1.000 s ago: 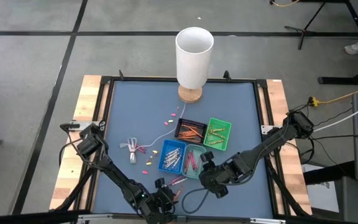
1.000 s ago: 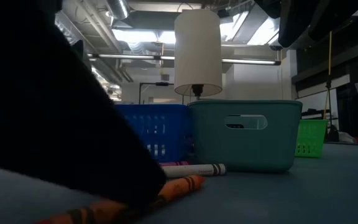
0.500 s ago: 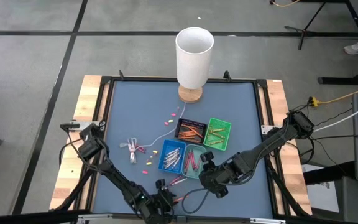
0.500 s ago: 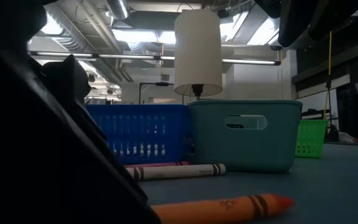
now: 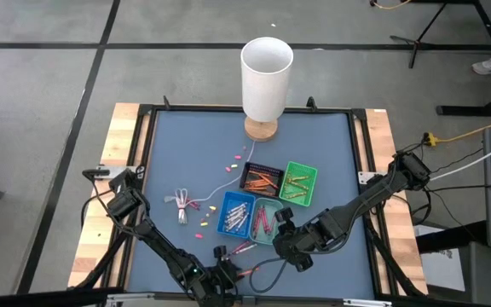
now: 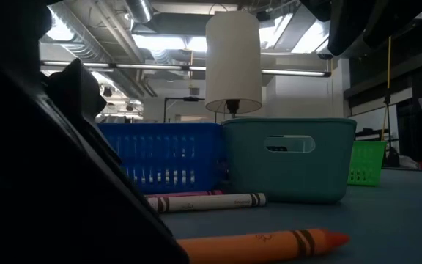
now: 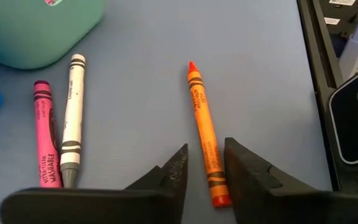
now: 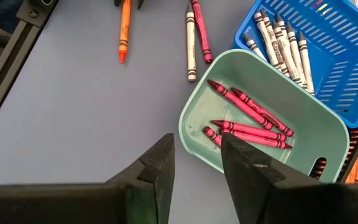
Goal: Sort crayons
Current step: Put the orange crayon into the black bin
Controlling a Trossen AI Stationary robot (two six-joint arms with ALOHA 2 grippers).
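Note:
An orange crayon (image 7: 205,140) lies flat on the blue mat near the table's front edge, also seen in the low view (image 6: 262,242). My left gripper (image 7: 205,165) is low over it and open, one finger on each side of the crayon's blunt end. A pink crayon (image 7: 42,137) and a white crayon (image 7: 73,118) lie side by side by the teal tray (image 5: 265,220), which holds several pink crayons (image 8: 253,118). My right gripper (image 8: 194,158) hangs open above the mat at that tray's near side, holding nothing. My left gripper has its fingers on either side of the orange crayon's blunt end (image 7: 216,186), slanting down from the table's left side and lying along the crayon. One fingertip (image 7: 238,165) stands right against it; I cannot tell whether it touches. The crayon rests on the mat.
A blue tray (image 5: 235,213) of pale crayons, a black tray (image 5: 261,179) and a green tray (image 5: 299,183) stand mid-table. A white lamp (image 5: 267,68) stands at the far edge, with its white cord (image 5: 181,205) bundled at the left. Loose crayons (image 5: 201,223) lie beside the cord.
My left gripper has sunk toward the mat and rolled a little. The orange crayon has slid and turned on the mat. It was half hidden under the gripper and now shows its tip end in the low view, pointing toward the right.

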